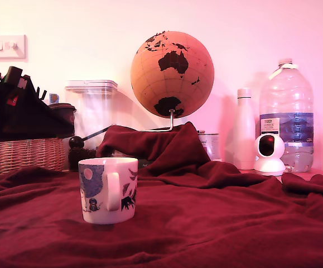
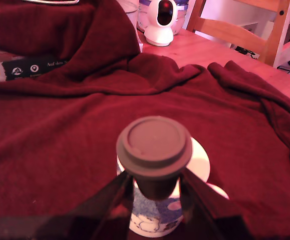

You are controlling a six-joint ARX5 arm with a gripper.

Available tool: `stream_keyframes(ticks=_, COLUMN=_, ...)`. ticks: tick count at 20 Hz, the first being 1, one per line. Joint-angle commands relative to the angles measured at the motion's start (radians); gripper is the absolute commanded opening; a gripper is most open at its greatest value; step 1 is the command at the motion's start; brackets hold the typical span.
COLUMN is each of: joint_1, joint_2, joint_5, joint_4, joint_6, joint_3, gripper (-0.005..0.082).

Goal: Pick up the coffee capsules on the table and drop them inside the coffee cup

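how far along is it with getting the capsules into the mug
Midway through a carry. The hand is shut on a coffee capsule and, in the exterior view, holds it up short of the coffee cup, to its left; the grasp looks done, the carry not yet. Left: bring it over the cup and release it. No other capsule shows on the red table cloth in either view, and I cannot see whether the cup already holds any.

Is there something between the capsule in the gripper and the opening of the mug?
Nothing visible. In the wrist view the gripper holds the coffee capsule in front of the white mug, whose rim shows behind it. No other object lies between capsule and mug.
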Motion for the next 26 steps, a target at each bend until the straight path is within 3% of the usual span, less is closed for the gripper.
stream_keyframes(ticks=1, joint_1=-0.003, joint_2=-0.009, joint_5=0.008, joint_4=0.004, joint_6=-0.003, joint_3=-0.019, gripper=0.021)
stream_keyframes(ticks=9, joint_1=-0.04, joint_2=-0.008, joint_5=0.006, joint_4=-0.108, joint_6=0.016, joint_3=0.053, gripper=0.021)
stream_keyframes(ticks=13, joint_1=-0.083, joint_2=-0.008, joint_5=-0.022, joint_4=-0.209, joint_6=0.031, joint_3=0.126, gripper=0.021)
stream_keyframes(ticks=19, joint_1=-0.122, joint_2=-0.006, joint_5=-0.107, joint_4=-0.352, joint_6=0.064, joint_3=0.223, gripper=0.021)
stream_keyframes(ticks=22, joint_1=-0.128, joint_2=0.017, joint_5=-0.121, joint_4=-0.431, joint_6=0.1, joint_3=0.279, gripper=0.021)
stream_keyframes(ticks=26, joint_1=-0.134, joint_2=0.093, joint_5=-0.121, joint_4=-0.508, joint_6=0.113, joint_3=0.369, gripper=0.021)
